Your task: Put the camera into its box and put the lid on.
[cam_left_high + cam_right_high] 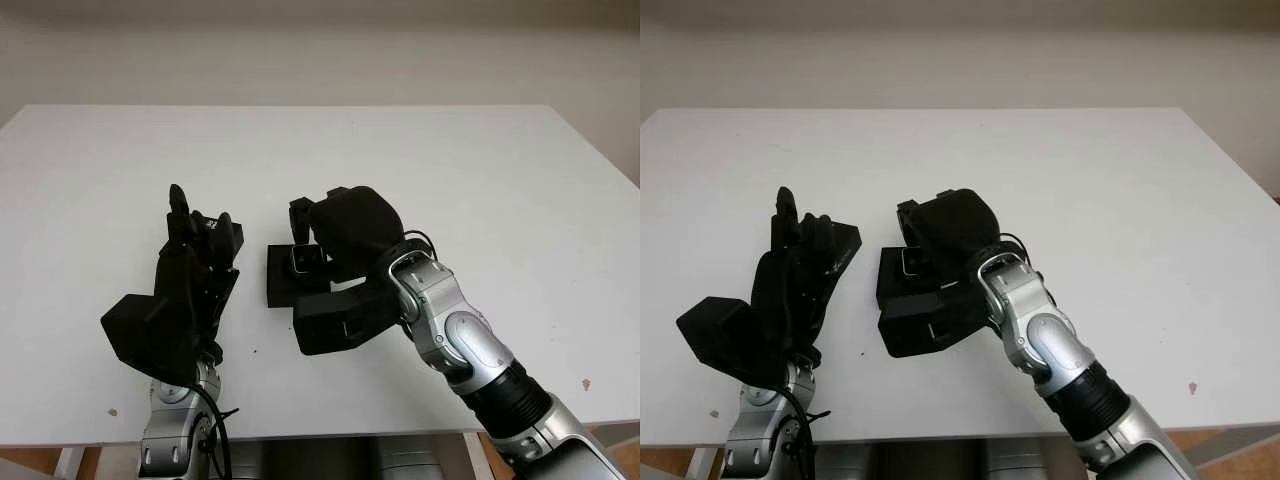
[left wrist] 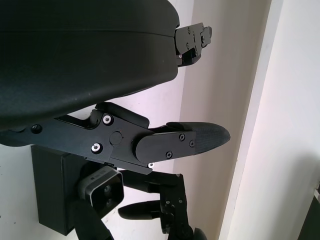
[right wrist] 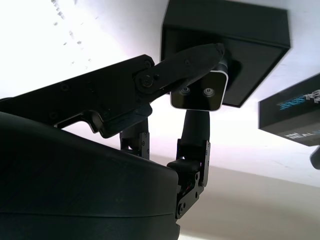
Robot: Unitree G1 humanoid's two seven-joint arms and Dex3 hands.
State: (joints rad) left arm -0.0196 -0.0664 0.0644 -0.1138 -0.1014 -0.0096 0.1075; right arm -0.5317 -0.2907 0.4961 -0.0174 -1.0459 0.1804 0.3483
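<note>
Camera (image 3: 200, 90) — a small silver-faced block with two lenses — sits pinched in the right hand (image 1: 345, 235), one finger (image 3: 185, 62) across its top and another below it, held just above the open black box (image 3: 227, 55) near the middle of the white table (image 1: 480, 180). From the head views the right hand covers most of the box, so whether the camera is already touching the box floor or still clear of it cannot be told. The lid (image 3: 292, 117), a dark piece with printed lettering, lies just beside the box toward the left hand (image 1: 195, 270), which hovers open over the table at the left and holds nothing. The main risk, as I judge it, is a skewed release: the camera looks slightly off the centre of the box, and if the fingers let go while one edge rides on the box wall, it would tip and end up wedged or lying on the rim — after which the lid would not seat. A second risk is the light box sliding if the hand pushes sideways while lowering. The left hand is close to the lid and could nudge it away when it reaches.
</note>
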